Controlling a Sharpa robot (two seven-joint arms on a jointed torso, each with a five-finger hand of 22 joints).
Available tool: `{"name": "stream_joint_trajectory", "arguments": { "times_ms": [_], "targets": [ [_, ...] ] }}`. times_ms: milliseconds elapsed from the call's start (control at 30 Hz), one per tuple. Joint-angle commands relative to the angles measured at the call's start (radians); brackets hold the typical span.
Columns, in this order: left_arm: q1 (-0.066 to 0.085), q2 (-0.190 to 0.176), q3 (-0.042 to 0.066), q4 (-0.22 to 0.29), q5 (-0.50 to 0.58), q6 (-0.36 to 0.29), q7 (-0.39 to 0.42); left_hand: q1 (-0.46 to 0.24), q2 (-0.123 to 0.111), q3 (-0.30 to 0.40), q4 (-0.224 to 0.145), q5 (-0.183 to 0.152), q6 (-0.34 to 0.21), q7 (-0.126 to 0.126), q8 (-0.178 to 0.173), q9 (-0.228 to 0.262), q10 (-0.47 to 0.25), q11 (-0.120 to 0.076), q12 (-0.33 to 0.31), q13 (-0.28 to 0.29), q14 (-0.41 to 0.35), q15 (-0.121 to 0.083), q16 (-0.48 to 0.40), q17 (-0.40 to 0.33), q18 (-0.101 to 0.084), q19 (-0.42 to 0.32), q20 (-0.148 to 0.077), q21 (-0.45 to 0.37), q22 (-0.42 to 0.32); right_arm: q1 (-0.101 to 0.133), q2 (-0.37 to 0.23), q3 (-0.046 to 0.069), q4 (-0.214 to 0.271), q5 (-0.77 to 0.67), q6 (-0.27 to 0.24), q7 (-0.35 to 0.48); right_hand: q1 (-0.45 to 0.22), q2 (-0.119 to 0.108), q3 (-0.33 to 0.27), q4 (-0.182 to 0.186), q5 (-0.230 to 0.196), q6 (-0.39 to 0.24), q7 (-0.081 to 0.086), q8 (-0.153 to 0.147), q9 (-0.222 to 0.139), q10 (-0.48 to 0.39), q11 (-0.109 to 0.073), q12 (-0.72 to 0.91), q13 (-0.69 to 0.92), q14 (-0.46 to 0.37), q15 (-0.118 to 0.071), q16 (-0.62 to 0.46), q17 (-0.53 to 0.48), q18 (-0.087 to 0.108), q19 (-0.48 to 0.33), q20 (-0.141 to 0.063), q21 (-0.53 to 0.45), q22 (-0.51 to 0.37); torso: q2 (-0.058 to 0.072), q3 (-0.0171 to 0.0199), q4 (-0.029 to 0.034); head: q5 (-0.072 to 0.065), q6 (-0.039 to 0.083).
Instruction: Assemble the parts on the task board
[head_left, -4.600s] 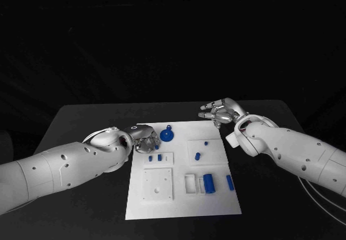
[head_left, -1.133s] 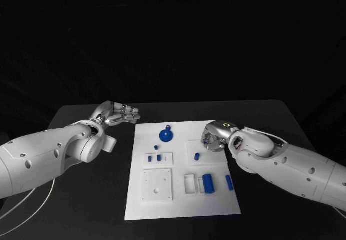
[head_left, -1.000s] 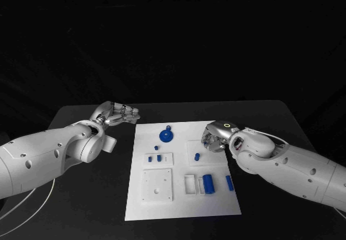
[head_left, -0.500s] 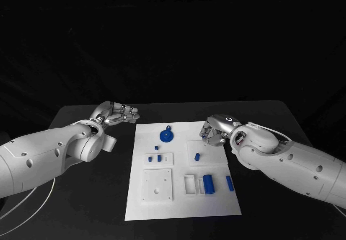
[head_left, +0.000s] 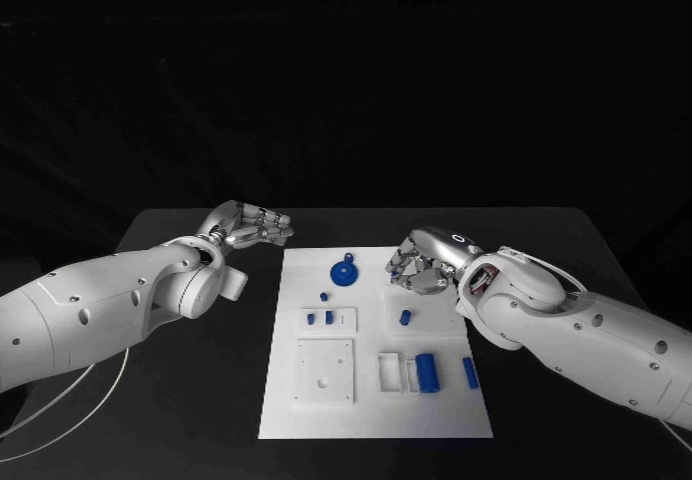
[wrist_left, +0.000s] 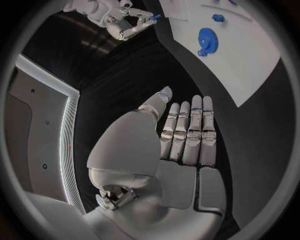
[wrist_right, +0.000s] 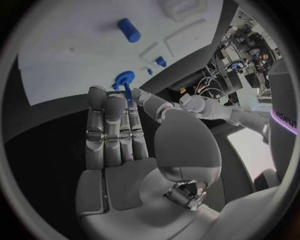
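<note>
Task board (head_left: 375, 400), flat white, lies under right robot hand (head_left: 418, 268) pinching slim blue pin (wrist_right: 127, 93); left robot hand (head_left: 248, 226) empty, fingers straight.

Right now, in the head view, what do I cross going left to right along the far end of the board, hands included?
left hand → blue gear on the task board → right hand, pinching a small blue peg above the board.
</note>
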Motion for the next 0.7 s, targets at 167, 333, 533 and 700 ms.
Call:
{"name": "stream_joint_trajectory", "arguments": {
  "times_ms": [167, 333, 533, 700],
  "targets": [
    [0.001, 0.011, 0.001, -0.003, 0.016, -0.014, 0.022, 0.0, 0.008, -0.003, 0.0, 0.001, 0.002, 0.005, -0.003, 0.0, -0.006, 0.003, 0.004, 0.001, 0.004, 0.0, -0.002, 0.002, -0.006, 0.007, -0.003, 0.005, -0.002, -0.029, 0.026, 0.0, 0.044, 0.072, -0.055, 0.058, 0.006, 0.011, -0.008, -0.001, 0.008, 0.002, 0.0, 0.004, 0.002, 0.005, 0.0, 0.003, 0.001, 0.007, -0.001, -0.005, 0.002, 0.016, 0.034, -0.006, 0.006, 0.026, -0.003, -0.0033, 0.0011, 0.057, -0.003],
    [0.001, 0.02, 0.001, -0.008, 0.021, -0.02, 0.025, 0.0, 0.008, -0.003, 0.0, 0.001, 0.002, 0.005, -0.003, 0.0, -0.006, 0.003, 0.004, 0.001, 0.004, 0.0, -0.002, 0.002, -0.006, 0.007, -0.003, 0.005, -0.002, -0.057, 0.05, -0.005, 0.059, 0.051, -0.067, 0.059, 0.006, 0.012, -0.008, -0.002, 0.011, 0.002, 0.0, 0.004, 0.002, 0.005, 0.0, 0.003, 0.001, 0.007, -0.001, -0.006, 0.002, 0.017, 0.034, -0.006, 0.007, 0.026, -0.004, -0.0036, 0.0012, 0.099, -0.006],
    [0.001, 0.033, 0.001, -0.014, 0.026, -0.029, 0.029, 0.0, 0.008, -0.003, 0.0, 0.001, 0.002, 0.005, -0.003, 0.0, -0.006, 0.003, 0.004, 0.001, 0.004, 0.0, -0.002, 0.002, -0.006, 0.007, -0.003, 0.005, -0.002, -0.087, 0.076, -0.026, 0.065, 0.002, -0.074, 0.053, 0.006, 0.013, -0.009, -0.005, 0.007, 0.003, 0.0, 0.004, 0.002, 0.006, 0.0, 0.003, 0.001, 0.008, -0.001, -0.006, 0.002, 0.017, 0.034, -0.006, 0.009, 0.026, -0.005, -0.0048, 0.0016, 0.152, -0.019],
    [0.001, 0.043, 0.001, -0.017, 0.029, -0.033, 0.031, 0.0, 0.008, -0.003, 0.0, 0.001, 0.002, 0.005, -0.003, 0.0, -0.006, 0.003, 0.004, 0.001, 0.004, 0.0, -0.002, 0.002, -0.006, 0.007, -0.003, 0.005, -0.002, -0.103, 0.095, -0.057, 0.063, -0.036, -0.073, 0.047, 0.006, 0.014, -0.008, -0.007, 0.005, 0.003, -0.001, 0.004, 0.002, 0.006, 0.0, 0.003, 0.001, 0.011, -0.001, -0.006, 0.002, 0.018, 0.035, -0.006, 0.011, 0.026, -0.004, -0.0043, 0.0007, 0.181, -0.027]
  ]
}}
